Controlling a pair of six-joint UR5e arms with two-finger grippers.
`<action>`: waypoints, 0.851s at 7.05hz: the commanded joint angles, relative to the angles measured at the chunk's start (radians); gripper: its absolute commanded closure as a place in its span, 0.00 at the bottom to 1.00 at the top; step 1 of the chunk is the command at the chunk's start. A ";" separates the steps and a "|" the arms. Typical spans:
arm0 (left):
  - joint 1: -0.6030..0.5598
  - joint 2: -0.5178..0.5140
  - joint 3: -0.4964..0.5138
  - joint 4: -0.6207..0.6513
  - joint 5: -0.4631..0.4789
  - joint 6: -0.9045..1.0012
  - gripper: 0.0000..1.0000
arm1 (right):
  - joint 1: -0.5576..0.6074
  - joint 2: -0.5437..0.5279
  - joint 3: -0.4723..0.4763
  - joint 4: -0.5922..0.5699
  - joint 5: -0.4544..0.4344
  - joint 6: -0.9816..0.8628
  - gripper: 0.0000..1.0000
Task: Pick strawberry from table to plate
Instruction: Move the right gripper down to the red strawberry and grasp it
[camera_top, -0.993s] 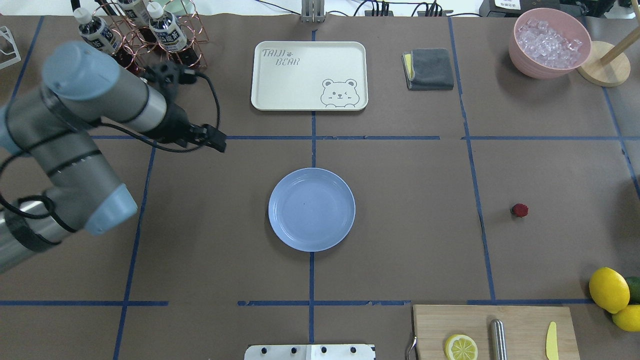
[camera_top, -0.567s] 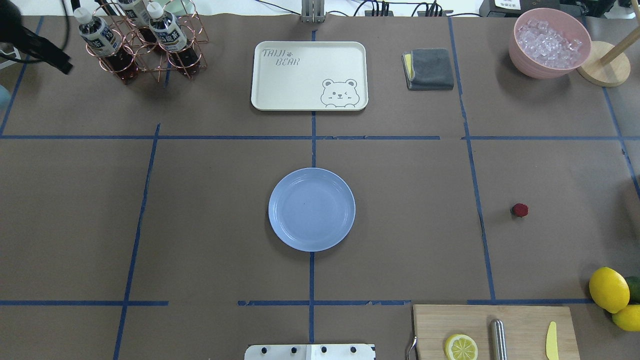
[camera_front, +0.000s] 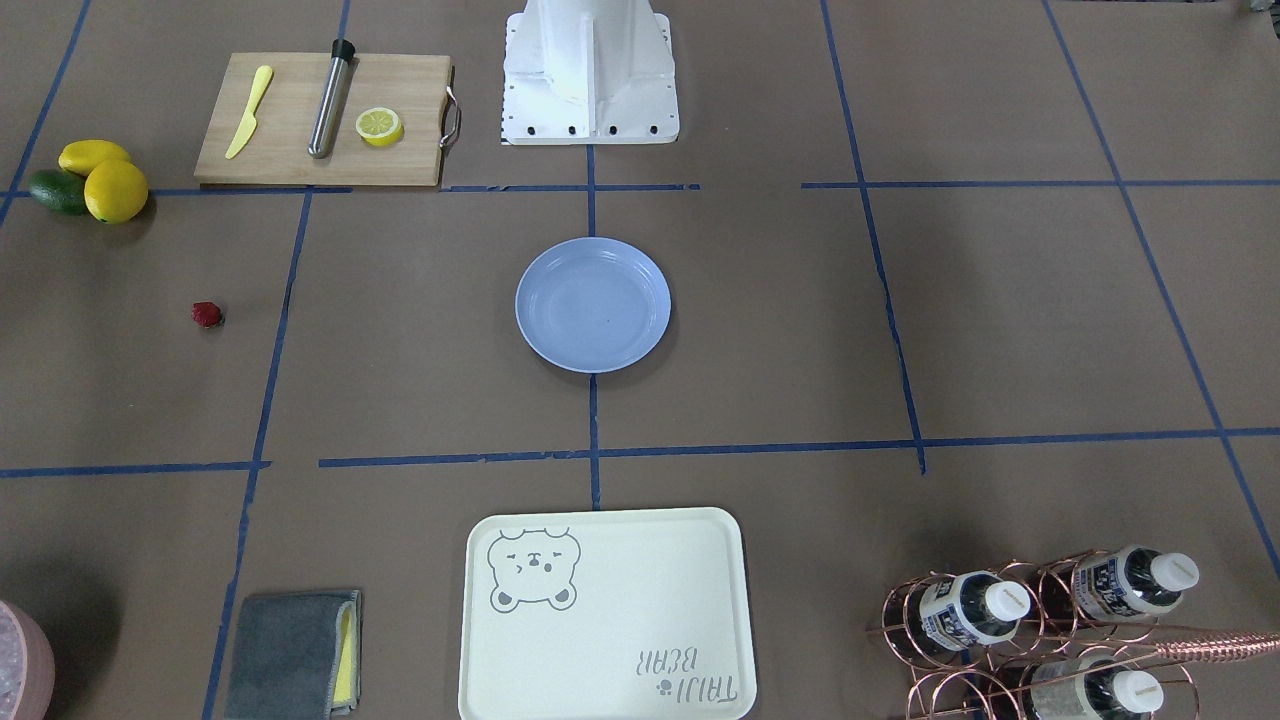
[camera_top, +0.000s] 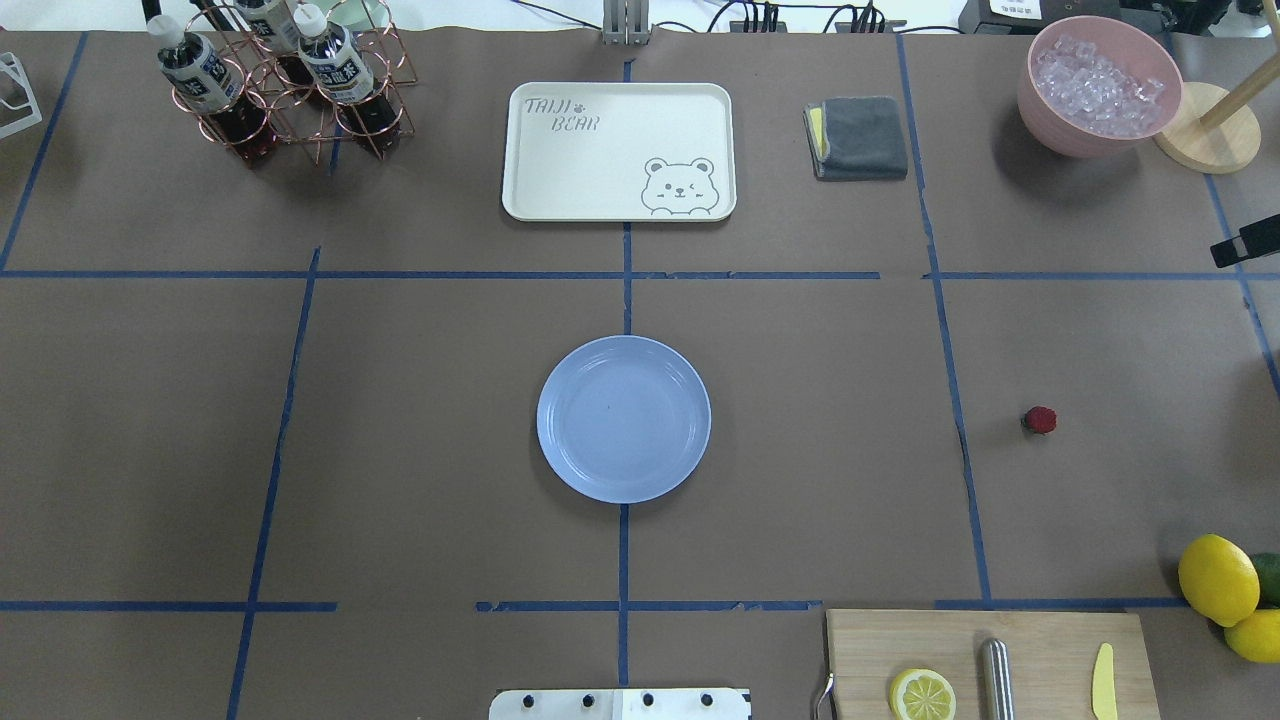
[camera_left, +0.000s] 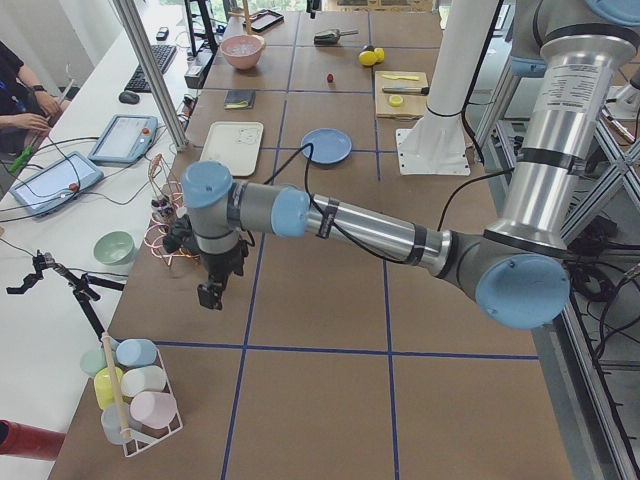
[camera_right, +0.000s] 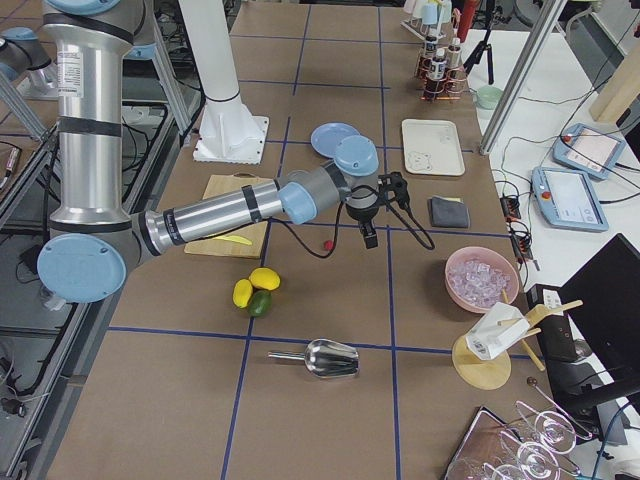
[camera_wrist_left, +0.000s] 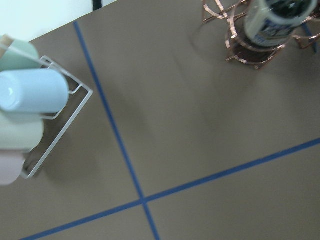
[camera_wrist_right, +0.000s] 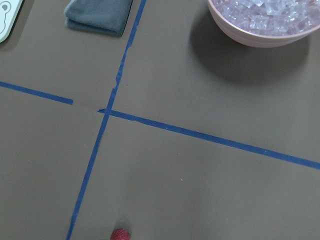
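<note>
The strawberry is a tiny dark-red berry lying alone on the brown table, right of the middle. It also shows as the strawberry and, at the bottom edge of the right wrist view, the strawberry. The light-blue plate sits bare at the table's centre. A dark tip of my right gripper pokes in at the right edge; the exterior right view has the right gripper hanging near the berry, and I cannot tell its state. My left gripper hovers by the bottle rack, state unclear.
A cream bear tray, a grey cloth and a pink bowl of ice line the far side. A copper bottle rack stands far left. Lemons and a cutting board lie near right. A cup rack sits below the left wrist.
My left arm has swung out of the overhead view to the left. A dark piece of the right gripper has come in at the right edge. Strawberry and plate have not moved.
</note>
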 joint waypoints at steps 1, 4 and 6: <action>-0.018 0.099 -0.018 -0.003 -0.107 0.031 0.00 | -0.123 0.044 0.040 -0.066 -0.102 0.156 0.00; -0.018 0.096 -0.029 -0.003 -0.100 0.034 0.00 | -0.383 -0.015 0.048 0.114 -0.292 0.479 0.00; -0.018 0.098 -0.045 -0.003 -0.101 0.034 0.00 | -0.502 -0.095 -0.066 0.379 -0.406 0.566 0.00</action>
